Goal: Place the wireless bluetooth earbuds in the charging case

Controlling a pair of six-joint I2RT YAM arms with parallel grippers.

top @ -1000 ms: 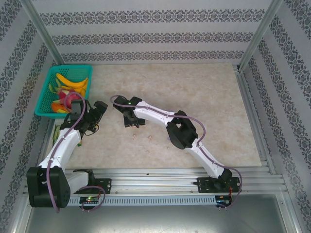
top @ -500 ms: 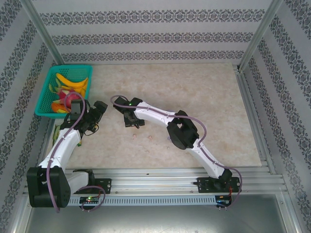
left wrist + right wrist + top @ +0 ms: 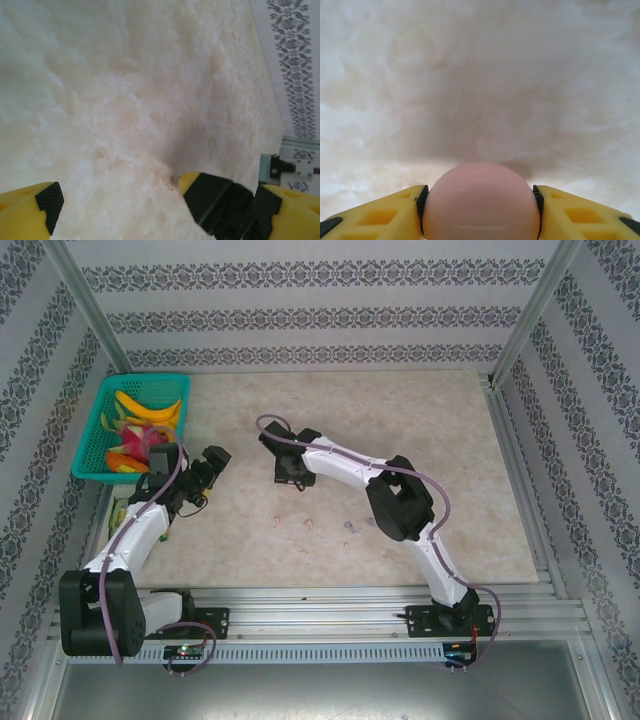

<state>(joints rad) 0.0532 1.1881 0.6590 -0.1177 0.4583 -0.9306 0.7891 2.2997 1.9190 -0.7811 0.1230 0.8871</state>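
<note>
My right gripper [image 3: 481,206] is shut on a round pale pink charging case [image 3: 481,197] with a lid seam, held between both yellow fingers above the marble tabletop. From above, the right gripper [image 3: 290,466] hangs over the middle-left of the table. Two pale pink earbuds [image 3: 275,523] [image 3: 309,525] and two light purple earbuds [image 3: 349,528] lie on the table nearer the arm bases. My left gripper [image 3: 207,473] stands open to the left with nothing in it; its fingertips [image 3: 197,182] hover over bare marble.
A teal basket [image 3: 150,378] of bananas and other fruit sits at the far left corner. The table's metal frame [image 3: 520,470] runs along the right side, and patterned walls enclose the space.
My right arm has moved away from the bases and slightly right, carrying the pink case, and its jaws closed a little. The left gripper shifted slightly right.
</note>
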